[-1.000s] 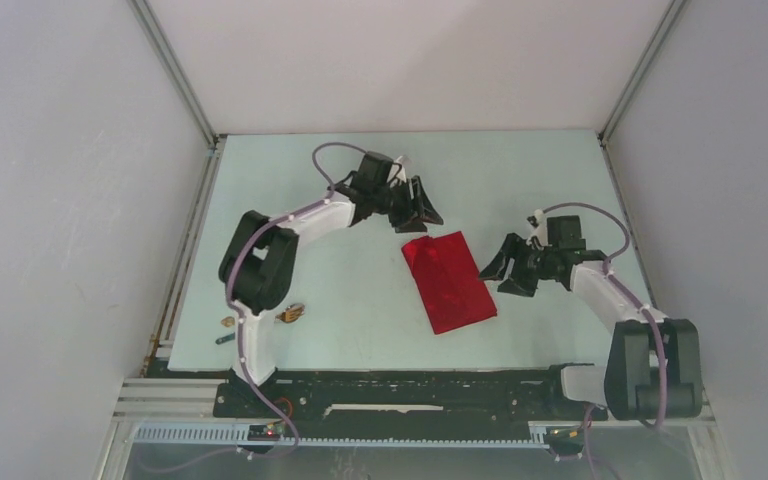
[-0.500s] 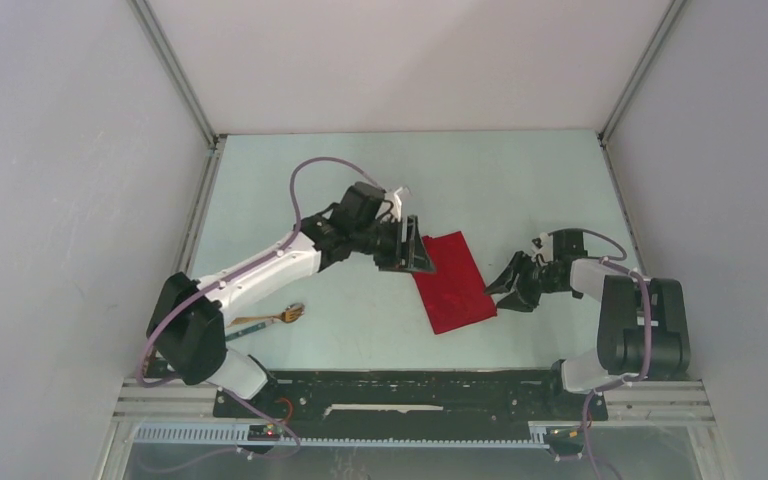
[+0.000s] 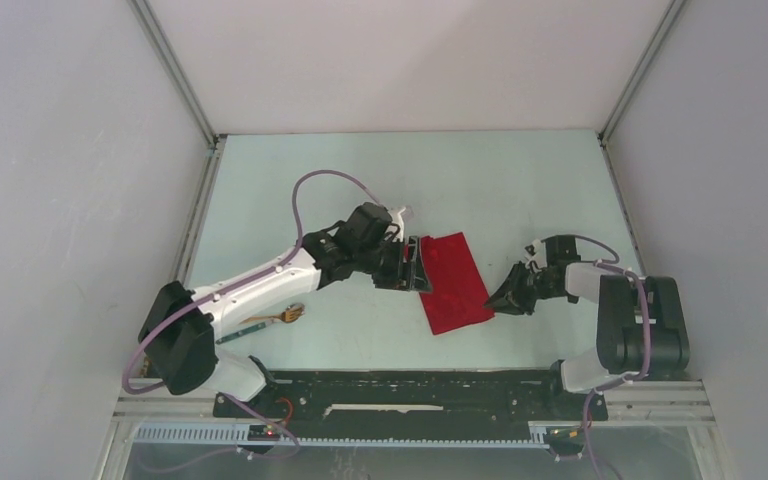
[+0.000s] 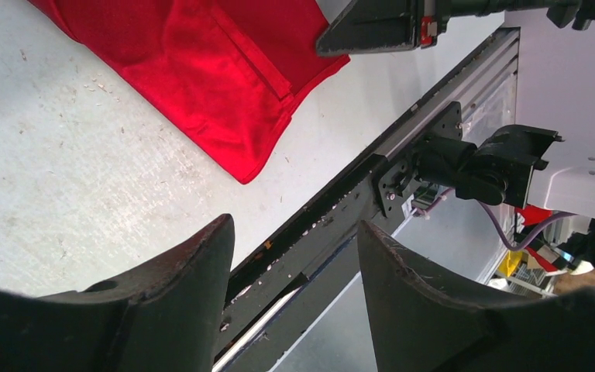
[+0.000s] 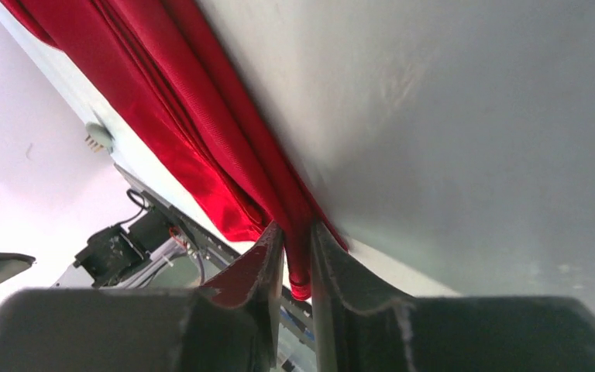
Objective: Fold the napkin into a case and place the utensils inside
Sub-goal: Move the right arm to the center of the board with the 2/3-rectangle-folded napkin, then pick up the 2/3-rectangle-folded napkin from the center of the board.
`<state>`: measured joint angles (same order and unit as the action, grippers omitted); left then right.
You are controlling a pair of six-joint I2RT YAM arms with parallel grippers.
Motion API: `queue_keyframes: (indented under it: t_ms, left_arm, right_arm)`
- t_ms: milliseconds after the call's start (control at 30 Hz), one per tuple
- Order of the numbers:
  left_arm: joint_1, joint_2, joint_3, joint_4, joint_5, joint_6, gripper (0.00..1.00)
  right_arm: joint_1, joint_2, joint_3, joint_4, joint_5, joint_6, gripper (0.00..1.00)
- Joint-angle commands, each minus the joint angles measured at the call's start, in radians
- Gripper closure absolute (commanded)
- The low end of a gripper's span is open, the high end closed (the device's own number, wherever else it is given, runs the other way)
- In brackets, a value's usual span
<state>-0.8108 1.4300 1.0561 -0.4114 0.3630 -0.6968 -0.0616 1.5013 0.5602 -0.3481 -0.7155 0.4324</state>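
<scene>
The red napkin [image 3: 455, 283] lies folded into a long narrow shape on the table. It also shows in the left wrist view [image 4: 201, 62] and the right wrist view [image 5: 178, 116]. My right gripper [image 3: 501, 297] is shut on the napkin's right edge near its near corner, with cloth pinched between the jaws [image 5: 298, 244]. My left gripper [image 3: 414, 264] is open and empty at the napkin's left edge [image 4: 294, 232]. The wooden fork [image 3: 282, 317] and the teal stick [image 3: 228, 339] lie at the near left, beside the left arm.
The black rail [image 3: 410, 385] runs along the table's near edge. Grey walls close in the table on the left, right and back. The left arm reaches across the table's middle.
The left arm swung up and toward the table's near edge, bringing its open gripper to the napkin's left edge. The right gripper moved in to the napkin's right edge and shut on it.
</scene>
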Motion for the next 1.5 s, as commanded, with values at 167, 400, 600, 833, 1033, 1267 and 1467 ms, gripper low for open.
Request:
queue_keyframes:
  t_ms: [167, 400, 600, 833, 1033, 1267, 1467]
  left_arm:
    - [-0.151, -0.005, 0.047, 0.011, -0.246, -0.020, 0.33]
    - [-0.324, 0.183, 0.174, -0.019, -0.438, -0.050, 0.18]
    - [-0.449, 0.452, 0.511, -0.263, -0.544, -0.062, 0.26]
    - [-0.530, 0.685, 0.766, -0.473, -0.599, -0.114, 0.23]
    - [-0.532, 0.772, 0.831, -0.510, -0.626, -0.143, 0.33]
    - [-0.531, 0.841, 0.886, -0.542, -0.656, -0.155, 0.43]
    - [-0.525, 0.863, 0.895, -0.565, -0.681, -0.147, 0.46]
  right_arm:
    - [0.235, -0.259, -0.197, 0.164, 0.050, 0.378, 0.79]
    - [0.089, -0.509, -0.121, -0.123, 0.278, 0.202, 0.39]
    - [-0.091, -0.538, -0.090, -0.140, 0.303, 0.211, 0.30]
    - [-0.148, -0.527, -0.020, -0.221, 0.583, 0.287, 0.27]
    - [-0.182, -0.550, -0.001, -0.226, 0.600, 0.273, 0.28]
    - [-0.182, -0.514, -0.003, -0.216, 0.605, 0.223, 0.30]
    - [-0.168, -0.482, -0.003, -0.199, 0.573, 0.205, 0.31]
